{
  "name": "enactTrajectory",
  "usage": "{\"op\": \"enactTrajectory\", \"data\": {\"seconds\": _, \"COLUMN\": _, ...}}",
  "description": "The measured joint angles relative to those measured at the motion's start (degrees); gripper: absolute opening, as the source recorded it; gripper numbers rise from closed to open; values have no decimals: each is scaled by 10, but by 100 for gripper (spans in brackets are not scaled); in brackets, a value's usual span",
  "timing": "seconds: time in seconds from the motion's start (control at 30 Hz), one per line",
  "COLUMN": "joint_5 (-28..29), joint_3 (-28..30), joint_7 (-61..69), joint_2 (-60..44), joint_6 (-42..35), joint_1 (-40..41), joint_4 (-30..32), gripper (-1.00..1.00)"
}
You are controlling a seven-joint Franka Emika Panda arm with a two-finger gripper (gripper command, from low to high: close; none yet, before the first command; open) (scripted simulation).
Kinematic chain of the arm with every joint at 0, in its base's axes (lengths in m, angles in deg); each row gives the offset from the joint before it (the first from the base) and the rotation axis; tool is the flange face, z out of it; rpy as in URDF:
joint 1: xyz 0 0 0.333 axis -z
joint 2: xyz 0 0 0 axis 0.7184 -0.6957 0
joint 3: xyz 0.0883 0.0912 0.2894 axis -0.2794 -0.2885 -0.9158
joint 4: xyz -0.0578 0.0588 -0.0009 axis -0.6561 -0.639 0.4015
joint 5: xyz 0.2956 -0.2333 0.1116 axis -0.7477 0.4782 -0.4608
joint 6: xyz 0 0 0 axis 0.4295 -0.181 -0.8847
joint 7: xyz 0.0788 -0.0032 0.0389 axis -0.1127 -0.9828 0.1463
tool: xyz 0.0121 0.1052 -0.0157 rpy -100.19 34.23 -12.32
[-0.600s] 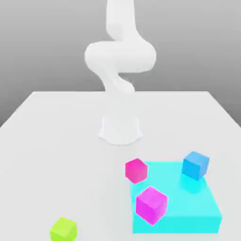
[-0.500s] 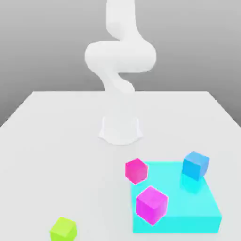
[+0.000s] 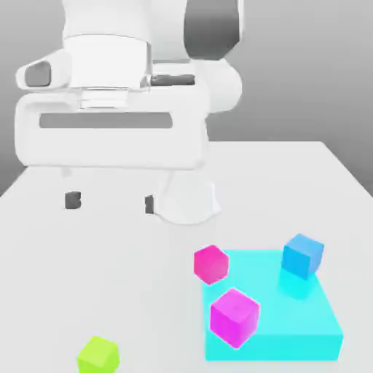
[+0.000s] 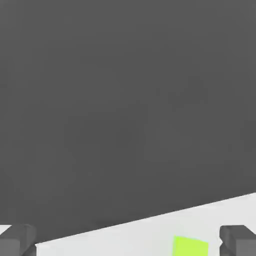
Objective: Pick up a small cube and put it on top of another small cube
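And here is the end effector (image 3: 109,204), high at the exterior view's left, its wide white hand body level and its two dark-tipped fingers pointing down, spread wide with nothing between them; the arm (image 3: 109,62) reaches forward from its base, which stands on the far part of the surface, the hand hanging well above everything; below, the surface (image 3: 109,269) runs pale and smooth, nearly white, back to a straight far edge, with a plain grey backdrop behind it, darker low down and lighter above; now to the lime-green cube (image 3: 98,355), down at the near edge of the exterior view, toward its left, partly cut off by the frame, well apart from the cyan block (image 3: 291,306) and the crimson, magenta and blue cubes; it sits turned at an angle, one corner edge facing the viewer, its top face showing; being a cube, it has no long axis to call; the hand view catches it too, bright against the pale surface near one fingertip.
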Motion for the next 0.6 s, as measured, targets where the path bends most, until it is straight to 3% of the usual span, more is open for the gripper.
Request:
{"op": "enactTrajectory", "data": {"seconds": 0.47, "joint_5": -40, "joint_3": -4, "joint_7": 9, "joint_2": -291, "joint_6": 136, "joint_1": 47, "joint_4": -3, "gripper": 0}}
{"op": "enactTrajectory", "data": {"seconds": 0.5, "joint_5": -43, "joint_3": -8, "joint_7": 12, "joint_2": -305, "joint_6": 147, "joint_1": 50, "joint_4": -6, "gripper": -100}}
{"op": "enactTrajectory", "data": {"seconds": 0.6, "joint_5": -43, "joint_3": -8, "joint_7": 12, "joint_2": -305, "joint_6": 147, "joint_1": 50, "joint_4": -6, "gripper": -100}}
